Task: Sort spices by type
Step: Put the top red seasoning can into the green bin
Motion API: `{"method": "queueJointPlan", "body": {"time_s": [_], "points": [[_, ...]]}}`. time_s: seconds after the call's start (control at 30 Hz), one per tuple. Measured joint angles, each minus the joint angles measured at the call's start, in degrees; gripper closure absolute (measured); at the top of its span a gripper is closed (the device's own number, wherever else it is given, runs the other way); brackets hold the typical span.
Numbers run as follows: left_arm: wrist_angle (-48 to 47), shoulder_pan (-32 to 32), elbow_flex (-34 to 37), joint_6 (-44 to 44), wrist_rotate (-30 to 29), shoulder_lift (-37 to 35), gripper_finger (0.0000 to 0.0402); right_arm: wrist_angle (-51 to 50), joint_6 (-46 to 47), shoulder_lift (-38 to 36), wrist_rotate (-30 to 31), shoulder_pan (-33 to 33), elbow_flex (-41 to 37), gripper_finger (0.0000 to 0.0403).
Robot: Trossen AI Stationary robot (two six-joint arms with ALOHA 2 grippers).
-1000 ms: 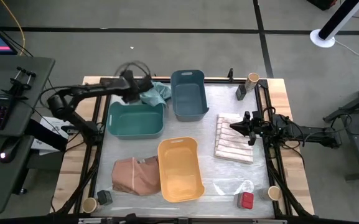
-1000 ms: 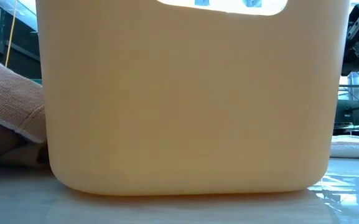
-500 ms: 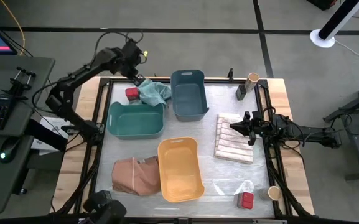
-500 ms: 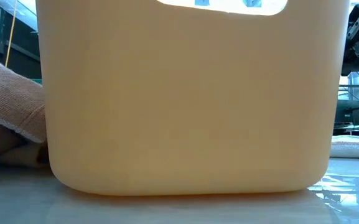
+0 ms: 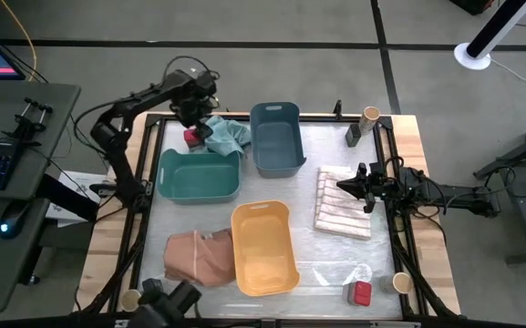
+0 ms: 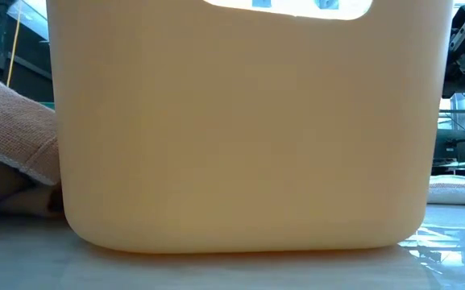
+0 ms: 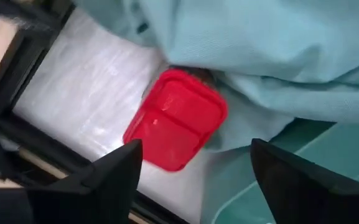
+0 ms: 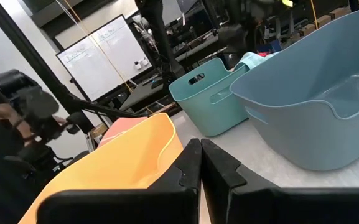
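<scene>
beside the teal cloth (image 5: 227,135), red spice box (image 5: 191,137) not yet grasped, left fingers (image 7: 114,171) spread

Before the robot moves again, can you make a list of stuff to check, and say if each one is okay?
1. Left gripper fingers spread apart: ok, open in its wrist view.
2. Red spice box free of the fingers: ok, it lies on the table between them, untouched.
3. Red spice box clear of the teal cloth: not ok, the cloth overlaps one edge.
4. Red spice box inside a bin: not ok, it sits behind the green bin.
5. Right gripper out of the way: ok, shut, over the striped cloth.
</scene>
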State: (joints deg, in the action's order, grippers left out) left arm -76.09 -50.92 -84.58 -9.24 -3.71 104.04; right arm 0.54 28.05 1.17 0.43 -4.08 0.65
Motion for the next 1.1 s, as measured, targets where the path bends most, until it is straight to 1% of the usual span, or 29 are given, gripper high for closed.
{"method": "queueJointPlan", "body": {"time_s": [0.3,0.47,0.6,0.73,0.83,1.0,1.1], "points": [[-0.22,2.07,0.0,-9.51,-8.58,3.35,0.0105,-0.01,0.0,0.0,0.0,-0.01,0.0,0.0402],[-0.13,1.77,0.21,-11.26,-8.89,4.91,0.0105,-0.01,0.0,0.0,0.0,0.0,0.01,0.0402],[-0.38,1.77,0.26,-13.2,-8.04,6.74,0.0105,0.0,0.0,0.0,0.0,0.0,0.01,0.0402],[-0.2,1.85,0.26,-13.01,-8.95,7.13,0.0108,-0.01,-0.01,-0.01,0.0,-0.02,0.0,0.0402],[-0.29,1.91,0.26,-11.84,-9.05,6.79,0.0133,0.0,0.0,0.0,0.0,0.0,0.01,0.0402],[-1.14,1.88,0.22,-9.37,-9.35,6.7,0.0227,-0.01,-0.01,0.0,0.0,-0.01,0.01,0.0402],[-1.4,1.88,0.18,-8.04,-9.35,6.68,0.0231,-0.01,-0.01,-0.02,0.0,-0.01,0.0,0.0402]]}}
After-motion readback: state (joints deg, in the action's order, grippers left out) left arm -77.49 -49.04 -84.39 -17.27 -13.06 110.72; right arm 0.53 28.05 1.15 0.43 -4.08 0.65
